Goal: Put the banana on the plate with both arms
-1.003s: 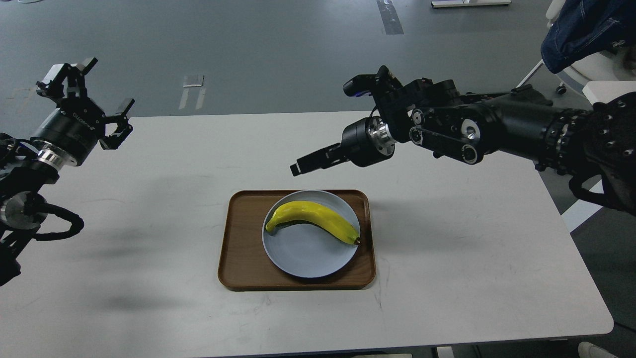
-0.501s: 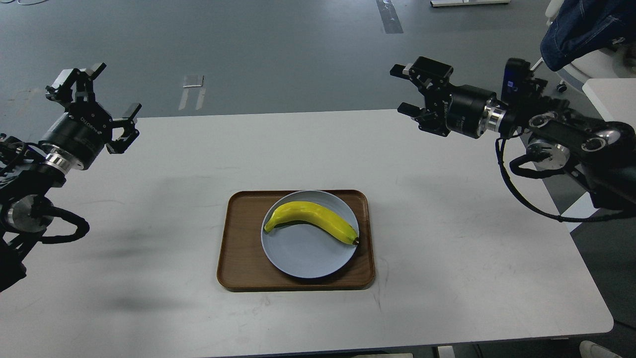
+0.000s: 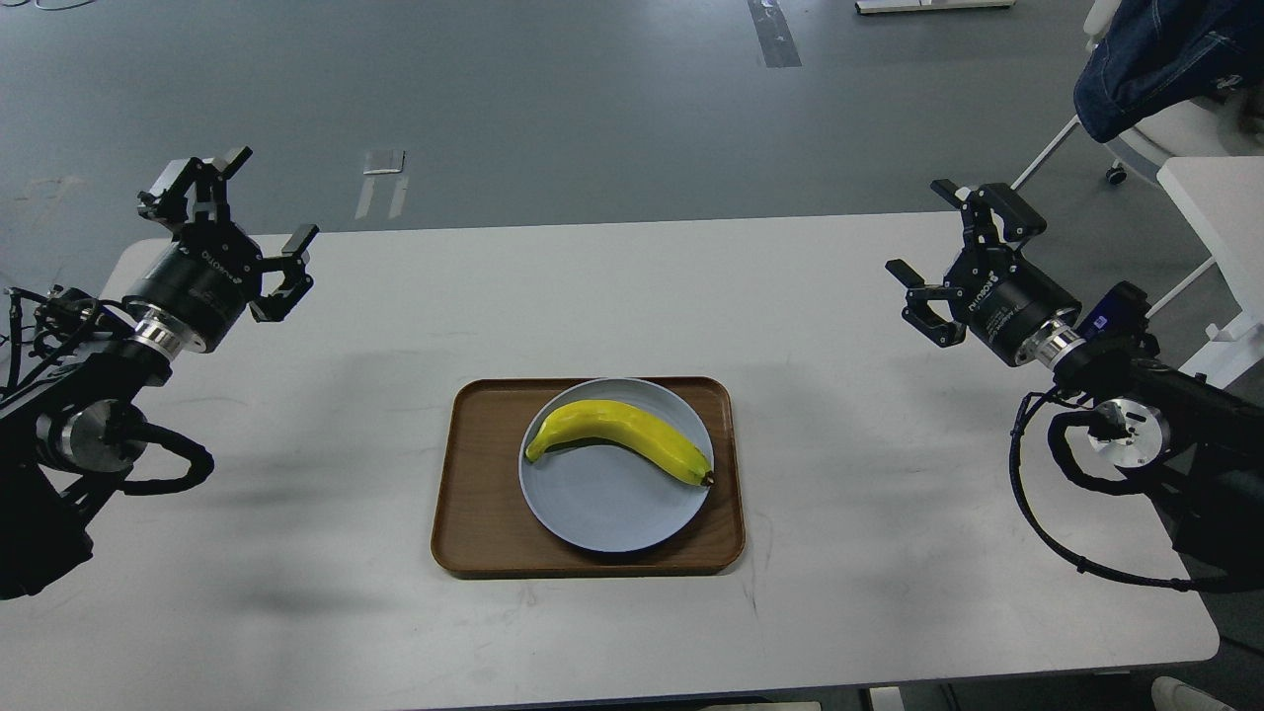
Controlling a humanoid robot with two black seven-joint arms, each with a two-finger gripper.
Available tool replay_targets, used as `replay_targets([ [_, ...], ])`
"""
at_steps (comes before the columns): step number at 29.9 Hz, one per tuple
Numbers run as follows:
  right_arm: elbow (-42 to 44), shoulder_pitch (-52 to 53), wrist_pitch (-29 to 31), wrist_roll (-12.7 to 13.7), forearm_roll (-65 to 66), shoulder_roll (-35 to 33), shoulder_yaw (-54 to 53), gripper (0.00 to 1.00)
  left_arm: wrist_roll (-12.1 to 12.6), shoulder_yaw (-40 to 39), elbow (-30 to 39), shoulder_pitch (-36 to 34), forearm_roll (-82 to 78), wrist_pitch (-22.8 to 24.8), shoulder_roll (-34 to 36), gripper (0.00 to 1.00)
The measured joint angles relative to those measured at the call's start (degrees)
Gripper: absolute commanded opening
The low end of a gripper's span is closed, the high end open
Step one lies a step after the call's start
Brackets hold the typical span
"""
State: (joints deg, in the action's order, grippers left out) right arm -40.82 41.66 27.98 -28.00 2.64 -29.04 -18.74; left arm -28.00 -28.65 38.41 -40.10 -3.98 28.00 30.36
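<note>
Lying across the upper half of the plate (image 3: 612, 494): the banana (image 3: 617, 440), curved, dark tip pointing toward the plate's right rim, blunt end near the left rim. Sitting inside the brown wooden tray (image 3: 474, 494), toward its right side: the plate, tray resting flat on the white table (image 3: 395, 316).

Hovering over the table's far-left corner: left gripper (image 3: 232, 212), fingers spread wide apart, holding nothing. Lying well below and to the right of these jaws: banana and plate, with bare tabletop between and nothing blocking the line from jaws to fruit.

Hovering over the table's far-right edge: right gripper (image 3: 953, 262), fingers likewise splayed open, gripping nothing. Lying well below and to the left of these jaws: banana and plate, again only bare tabletop between.

Looping below and behind the right jaws, over the table's right edge: black cable (image 3: 1047, 513). Curling below the left jaws beside the arm's joint: a similar black cable (image 3: 168, 464).

Standing beyond the right jaws, off the table: a white chair (image 3: 1175, 128) draped with dark blue cloth (image 3: 1155, 59), well apart from the gripper. Showing beyond the left jaws on the grey floor: pale tape marks (image 3: 383, 178).
</note>
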Motion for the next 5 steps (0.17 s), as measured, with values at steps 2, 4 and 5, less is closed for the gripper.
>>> replay_targets([
  [2, -0.1, -0.51, 0.0, 0.0, 0.0, 0.15, -0.1, 1.0, 0.0, 0.0, -0.06, 0.0, -0.03, 0.0, -0.43, 0.98],
  [4, -0.11, -0.79, 0.01, 0.0, 0.0, 0.24, -0.15, 1.0, 0.0, 0.0, -0.08, 0.0, -0.04, 0.0, -0.79, 0.98],
  [5, -0.11, -0.88, 0.02, 0.0, 0.0, 0.27, -0.14, 1.0, 0.0, 0.0, -0.08, 0.0, -0.05, 0.0, -0.89, 0.98],
])
